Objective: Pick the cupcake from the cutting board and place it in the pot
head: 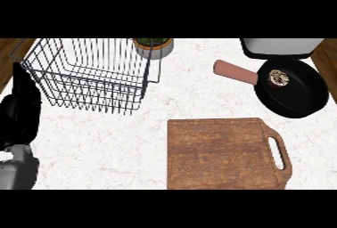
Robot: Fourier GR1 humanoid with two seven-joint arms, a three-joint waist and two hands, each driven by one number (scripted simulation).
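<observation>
Cupcake [278,77] sits inside the black pot [309,102] at the table's far right, slightly left of the pot's middle and toward its far wall. The pot is shallow and pan-like, with a pink handle [233,71] running up and to the left. I judge the placing step done as things lie now.

Cutting board [220,153] lies near the lower middle of the table [99,138], bare, its handle slot on the right side. Nothing rests on it that I can see.

Left hand [20,107] shows at the left edge, black, standing tall with fingers straight and pointing away from me. It holds nothing and is resting, with its grey forearm [16,171] below it. Right hand does not appear in the head view at all, so I cannot report its state.

Relation that matters: the cupcake lies far to the right of the left hand, across the whole table, with the wire basket [85,75] and the board between them. If any further contact with the pot were needed, I judge the right arm the nearer one, coming in from the lower right.

Other items: a potted plant [153,46] at the far edge, beside the basket's right corner, and a white and dark appliance [280,46] just behind the pot.
</observation>
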